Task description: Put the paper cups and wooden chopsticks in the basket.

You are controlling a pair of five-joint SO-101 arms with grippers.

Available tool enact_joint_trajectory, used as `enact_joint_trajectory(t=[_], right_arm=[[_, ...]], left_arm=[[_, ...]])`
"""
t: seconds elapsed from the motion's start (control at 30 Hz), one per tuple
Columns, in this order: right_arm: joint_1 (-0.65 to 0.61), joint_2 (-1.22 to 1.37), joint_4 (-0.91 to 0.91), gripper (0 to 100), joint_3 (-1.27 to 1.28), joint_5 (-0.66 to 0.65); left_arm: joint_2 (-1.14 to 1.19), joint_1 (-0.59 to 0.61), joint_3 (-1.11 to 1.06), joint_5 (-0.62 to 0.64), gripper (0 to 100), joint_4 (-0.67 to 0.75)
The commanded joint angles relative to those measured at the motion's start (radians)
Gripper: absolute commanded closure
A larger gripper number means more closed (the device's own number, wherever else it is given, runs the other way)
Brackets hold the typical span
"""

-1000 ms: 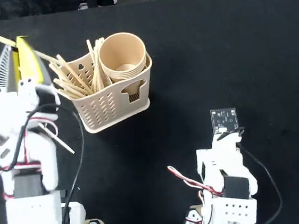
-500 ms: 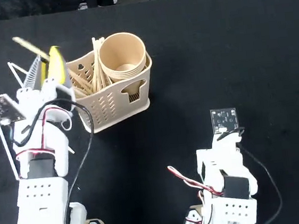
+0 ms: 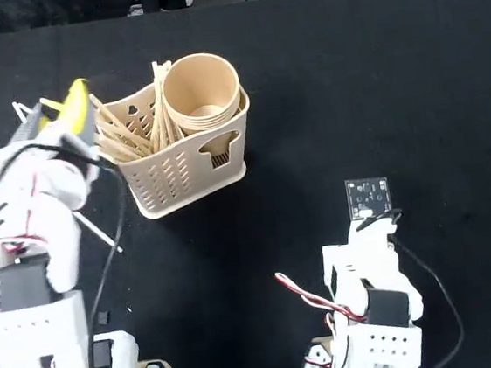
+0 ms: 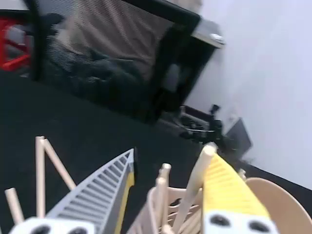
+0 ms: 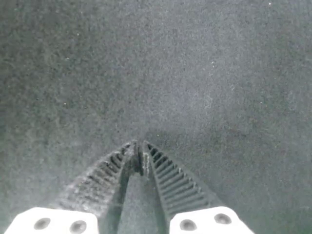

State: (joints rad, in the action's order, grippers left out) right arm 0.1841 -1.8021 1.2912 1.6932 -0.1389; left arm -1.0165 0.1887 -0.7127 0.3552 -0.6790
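Basket sits on the upper-left part of the surface. Its mouth is crowded: the stacked paper cups fill the right end, and the chopsticks fan out of the left end, past the rim. Left claw hangs just beside the basket's left wall with its jaws spread, and chopstick tips poke into the gap between them. Several loose chopsticks lie on the surface around the left arm. Right of the basket there is bare black surface, a wide passage. Right claw points down at bare surface with its jaws closed, well apart from the basket.
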Motion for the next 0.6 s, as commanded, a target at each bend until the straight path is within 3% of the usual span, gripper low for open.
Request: enact_joint_trajectory(t=[0.0, 0.13, 0.33, 0.57], right_arm=[[-0.011, -0.067, 0.003, 98.5, -0.008, 0.003], [-0.011, -0.067, 0.003, 98.5, -0.008, 0.003], [-0.011, -0.067, 0.003, 98.5, -0.008, 0.003], [-0.011, -0.067, 0.003, 98.5, -0.008, 0.003]], left_arm=[[0.005, 0.111, 0.231, -0.012, 78, -0.213], [0.084, 0.251, 0.317, -0.028, 78, -0.327], [0.471, 0.452, 0.348, -0.183, 78, -0.313], [1.026, 0.552, 0.535, -0.348, 78, -0.226]])
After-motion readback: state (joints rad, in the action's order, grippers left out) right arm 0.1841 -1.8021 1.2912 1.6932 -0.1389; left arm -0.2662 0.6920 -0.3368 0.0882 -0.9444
